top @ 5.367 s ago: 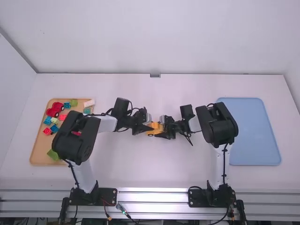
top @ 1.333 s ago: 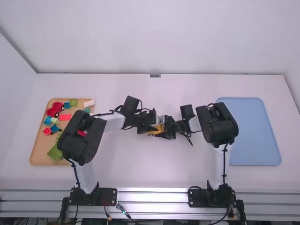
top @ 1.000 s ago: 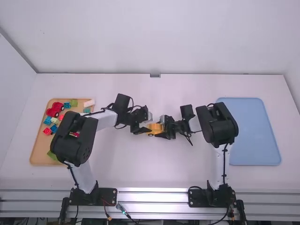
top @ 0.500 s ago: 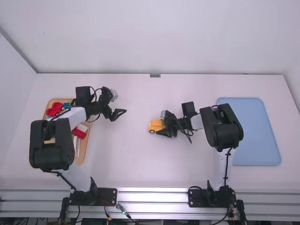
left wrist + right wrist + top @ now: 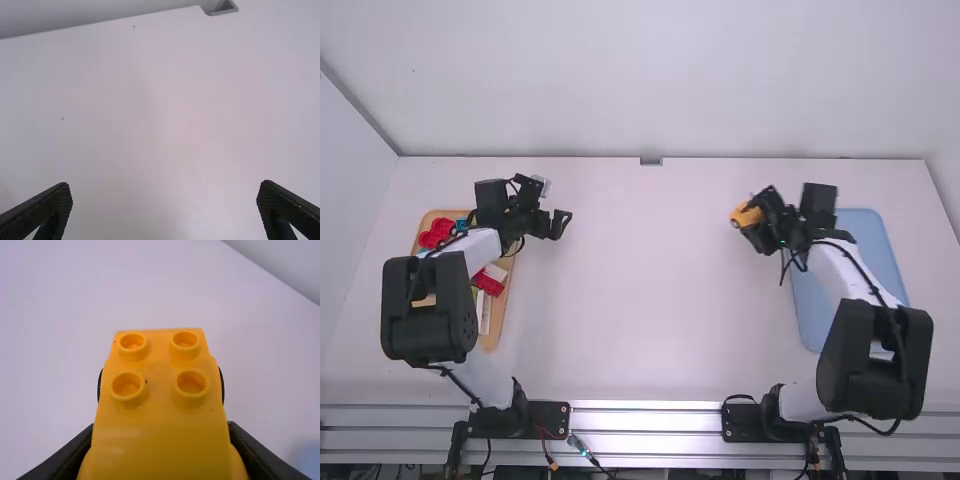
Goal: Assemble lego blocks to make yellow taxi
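Note:
At the right of the high view, my right gripper (image 5: 756,222) is shut on the yellow taxi (image 5: 746,215), just left of the blue tray. In the right wrist view the right gripper (image 5: 162,452) has its fingers on both sides of the yellow taxi (image 5: 160,415), whose studded front faces outward with a black wheel edge at each side. Over at the left, beside the wooden tray, my left gripper (image 5: 560,224) is open. The left wrist view has the left gripper (image 5: 165,210) with widely parted fingers and bare table between them.
The blue tray (image 5: 815,315) lies under the right forearm. A wooden tray (image 5: 498,320) with red, blue, green and white blocks sits at the left, partly covered by the left arm. A wall rises behind the table's far edge.
The left arm has swung back left from the middle, and its gripper has let go of the taxi. The right gripper has carried the taxi from the middle to the right and away from the bases.

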`<state>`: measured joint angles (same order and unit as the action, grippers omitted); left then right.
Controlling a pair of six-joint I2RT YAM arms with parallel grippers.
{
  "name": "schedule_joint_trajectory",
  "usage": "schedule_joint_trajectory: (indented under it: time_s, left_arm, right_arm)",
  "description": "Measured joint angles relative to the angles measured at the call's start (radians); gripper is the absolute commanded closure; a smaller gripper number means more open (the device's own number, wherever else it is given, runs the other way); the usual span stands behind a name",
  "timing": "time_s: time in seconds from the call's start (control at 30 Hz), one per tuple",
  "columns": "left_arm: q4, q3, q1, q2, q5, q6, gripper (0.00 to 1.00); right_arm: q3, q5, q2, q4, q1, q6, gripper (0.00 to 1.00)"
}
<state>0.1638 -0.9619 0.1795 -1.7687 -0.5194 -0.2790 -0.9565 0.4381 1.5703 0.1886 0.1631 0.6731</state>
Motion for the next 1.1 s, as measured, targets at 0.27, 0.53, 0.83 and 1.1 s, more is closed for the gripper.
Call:
schedule_joint_trajectory:
  time_s: [0.27, 0.53, 0.83, 1.1]
  left_arm:
    - [0.046, 0.0, 0.0, 0.0, 0.044, 0.105, 0.01]
    - [0.049, 0.0, 0.0, 0.0, 0.108, 0.187, 0.01]
    - [-0.014, 0.0, 0.0, 0.0, 0.119, 0.178, 0.01]
    - [-0.04, 0.0, -0.006, 0.0, 0.128, 0.163, 0.01]
  right_arm:
    - [0.0, -0.077, 0.011, -0.034, 0.367, -0.162, 0.49]
    - [0.0, -0.151, 0.233, -0.111, 0.429, -0.269, 0.42]
    - [0.0, -0.303, 0.282, -0.141, 0.408, -0.344, 0.2]
    - [-0.046, -0.395, 0.266, 0.04, 0.373, -0.355, 0.01]
